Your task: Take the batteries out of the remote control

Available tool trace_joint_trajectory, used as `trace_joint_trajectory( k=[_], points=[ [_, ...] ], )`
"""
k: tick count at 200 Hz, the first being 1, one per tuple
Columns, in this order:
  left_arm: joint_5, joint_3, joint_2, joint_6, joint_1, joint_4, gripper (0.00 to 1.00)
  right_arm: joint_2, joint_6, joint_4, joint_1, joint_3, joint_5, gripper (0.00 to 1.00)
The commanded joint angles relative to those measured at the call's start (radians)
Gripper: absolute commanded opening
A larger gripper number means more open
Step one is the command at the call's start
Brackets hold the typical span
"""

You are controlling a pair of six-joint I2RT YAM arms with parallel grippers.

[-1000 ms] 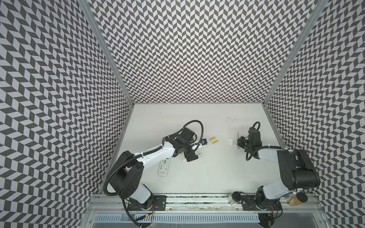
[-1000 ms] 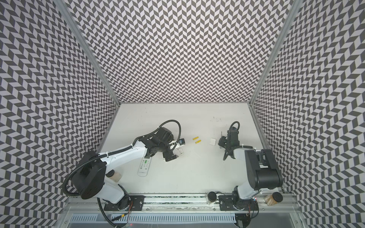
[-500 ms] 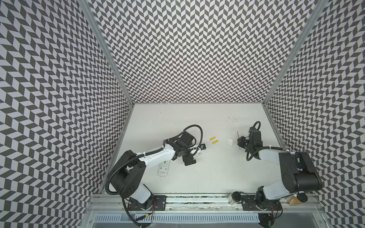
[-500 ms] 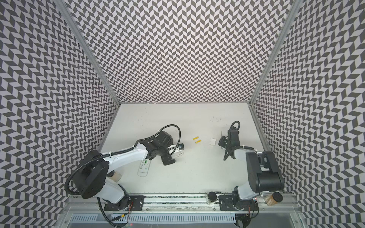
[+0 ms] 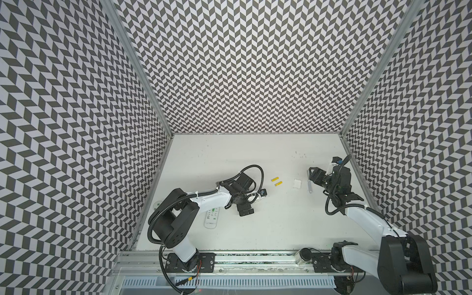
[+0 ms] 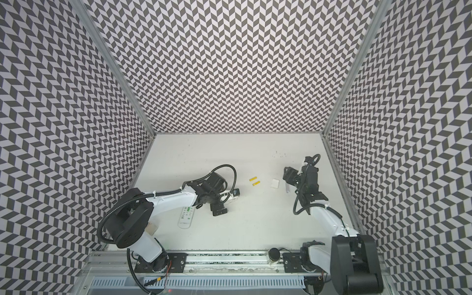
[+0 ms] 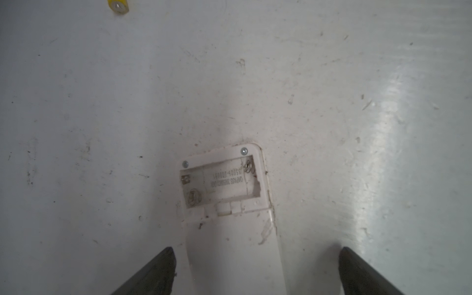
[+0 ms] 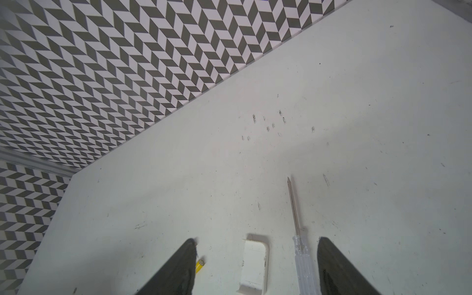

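Two batteries [image 5: 278, 183] lie flat near the middle of the worktop [image 5: 281, 229]. They are small, smooth, bright yellow cylinders, close side by side and almost parallel. In both top views their long axes slant, with the right ends nearer the back wall. The left wrist view catches one silvery end cap [image 7: 117, 6]. The right wrist view shows a yellow tip [image 8: 199, 265] beside a dark finger.

The remote control [image 7: 224, 204] is a long white plastic slab with rounded corners, lying back-up. Its rectangular compartment is uncovered and shows two coiled spring contacts, a printed label and two small screws. Its long axis runs straight out from between the fingers of the left end effector [image 7: 256, 251], compartment end farthest out. Those matte black fingers are spread wide to either side of the slab without touching it.

A second remote [image 5: 212, 217] lies face-up with green and grey buttons, partly under the left arm.

To the right of the batteries rests one cover [image 5: 297, 184], a small white rounded rectangle. Just beyond it is one screwdriver [image 8: 296, 222] with a thin metal shaft and a clear ribbed handle. Both lie on the worktop between the parted fingers of the right end effector [image 8: 256, 244], which grips nothing. The worktop is matte white, scuffed and speckled.
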Motion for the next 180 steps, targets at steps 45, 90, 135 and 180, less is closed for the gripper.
trace_joint_trajectory(
  k=[45, 90, 135, 180],
  points=[
    [-0.03, -0.001, 0.053, -0.111, 0.0, 0.033, 0.93, -0.114, -0.033, -0.065, 0.001, -0.029, -0.041, 0.73],
    [0.061, 0.066, 0.08, -0.174, 0.018, -0.063, 0.86, -0.158, -0.049, -0.092, 0.002, -0.028, -0.046, 0.72],
    [0.064, 0.085, 0.128, -0.191, 0.053, -0.078, 0.85, -0.159, -0.049, -0.075, 0.002, -0.035, -0.059, 0.72],
    [0.068, 0.071, 0.145, -0.196, 0.042, -0.056, 0.6, -0.165, -0.052, -0.066, 0.003, -0.044, -0.058, 0.72]
  ],
)
